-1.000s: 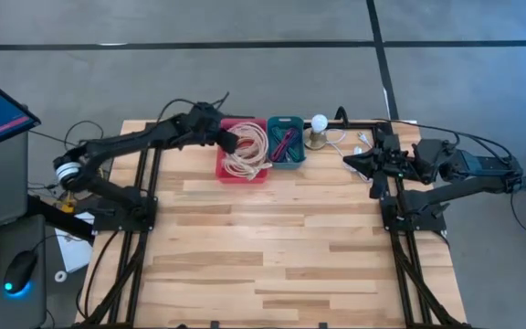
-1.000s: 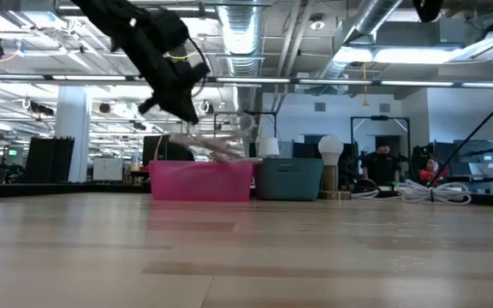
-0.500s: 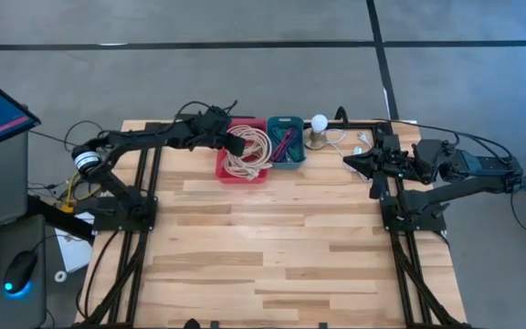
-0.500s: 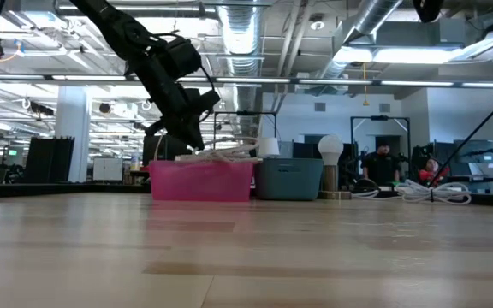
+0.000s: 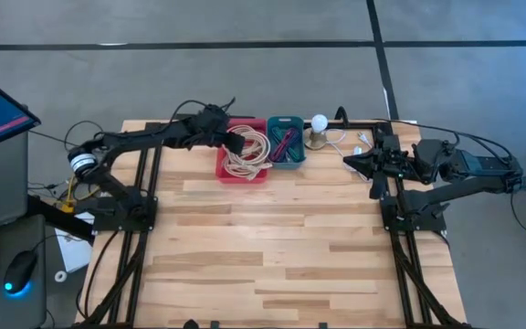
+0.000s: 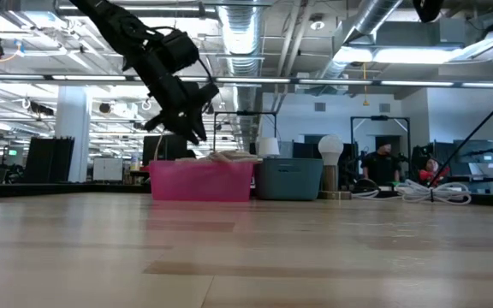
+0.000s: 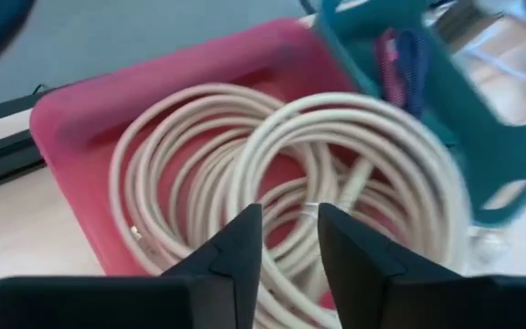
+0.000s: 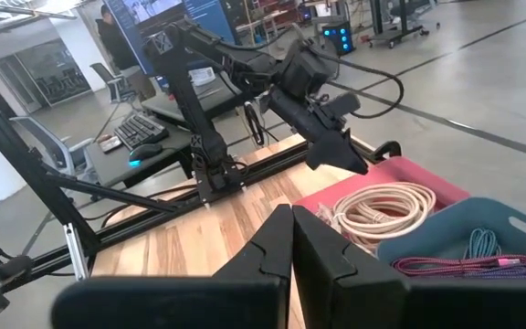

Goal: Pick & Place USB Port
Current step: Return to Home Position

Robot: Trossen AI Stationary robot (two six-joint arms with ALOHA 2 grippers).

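Two dark fingers of the left gripper are standing slightly apart with a narrow gap between them, pinching nothing. This gripper is hovering above the far left edge of the pink bin, tilted down toward it. Just under the fingers, a light brown cable is lying coiled in several loops inside the pink bin, filling most of it. Touching the pink bin on its right, the blue bin is holding a pink cable and a purple cable, bunched together. Both bins are sitting at the far edge of the wooden table. Right of the blue bin, a white bulb is standing on a brown base, with loose white cords trailing beside it. At the far right of the table, the right gripper is waiting, its fingers pressed together and empty, pointing toward the bins and well apart from them. Beyond the table, a person is standing in the room.
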